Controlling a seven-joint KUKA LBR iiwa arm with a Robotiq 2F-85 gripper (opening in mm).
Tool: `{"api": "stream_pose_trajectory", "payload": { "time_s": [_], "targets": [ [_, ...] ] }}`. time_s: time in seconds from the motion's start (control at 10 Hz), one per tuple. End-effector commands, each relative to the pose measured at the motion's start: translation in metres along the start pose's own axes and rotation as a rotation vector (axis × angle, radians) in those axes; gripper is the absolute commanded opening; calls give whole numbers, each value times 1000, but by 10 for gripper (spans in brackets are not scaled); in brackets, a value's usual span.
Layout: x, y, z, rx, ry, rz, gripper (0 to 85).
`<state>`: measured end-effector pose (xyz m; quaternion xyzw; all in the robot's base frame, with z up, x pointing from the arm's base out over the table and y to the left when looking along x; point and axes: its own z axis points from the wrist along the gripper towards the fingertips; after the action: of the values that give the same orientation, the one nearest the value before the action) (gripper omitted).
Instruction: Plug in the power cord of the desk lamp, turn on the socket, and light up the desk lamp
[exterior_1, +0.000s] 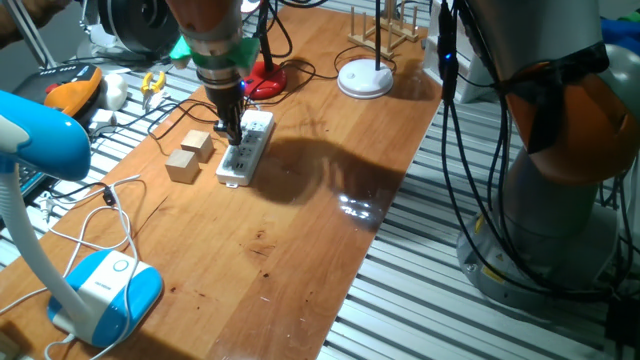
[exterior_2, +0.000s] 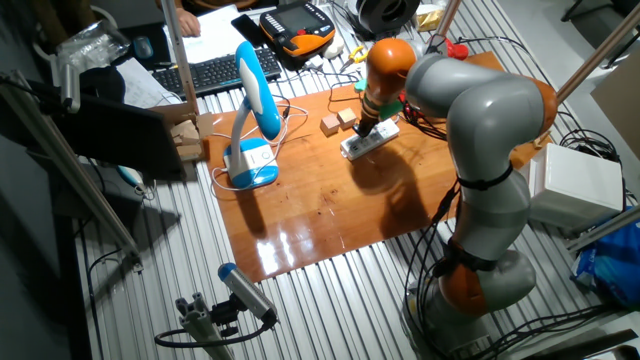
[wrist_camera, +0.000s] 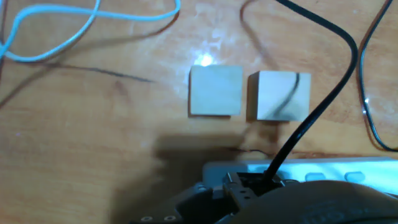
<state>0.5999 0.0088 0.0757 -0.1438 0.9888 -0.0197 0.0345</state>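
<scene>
The white socket strip (exterior_1: 246, 152) lies on the wooden table, left of centre. My gripper (exterior_1: 232, 130) stands upright over its middle outlets, shut on the black plug of the power cord. In the hand view the thin black cord (wrist_camera: 323, 99) runs down into the gripper (wrist_camera: 252, 185), right at the strip's edge (wrist_camera: 348, 168). I cannot tell whether the plug's pins are in an outlet. The desk lamp's red base (exterior_1: 268, 82) sits just behind the strip with its black stem rising from it. In the other fixed view the gripper (exterior_2: 365, 128) is on the strip (exterior_2: 372, 143).
Two small wooden blocks (exterior_1: 197, 143) (exterior_1: 183, 165) lie just left of the strip, also seen in the hand view (wrist_camera: 216, 91) (wrist_camera: 278, 94). A blue-and-white lamp (exterior_1: 100, 290) with a white cable (exterior_1: 110, 195) stands front left. A white disc lamp base (exterior_1: 365, 78) is at the back.
</scene>
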Motion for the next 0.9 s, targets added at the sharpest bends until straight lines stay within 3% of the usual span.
{"api": "stream_pose_trajectory", "payload": {
  "time_s": [0.0, 0.4, 0.8],
  "targets": [
    [1, 0, 1, 1, -3, 0, 0],
    [7, 2, -2, -10, 5, 4, 0],
    [10, 2, 3, -5, -6, 5, 0]
  ]
}}
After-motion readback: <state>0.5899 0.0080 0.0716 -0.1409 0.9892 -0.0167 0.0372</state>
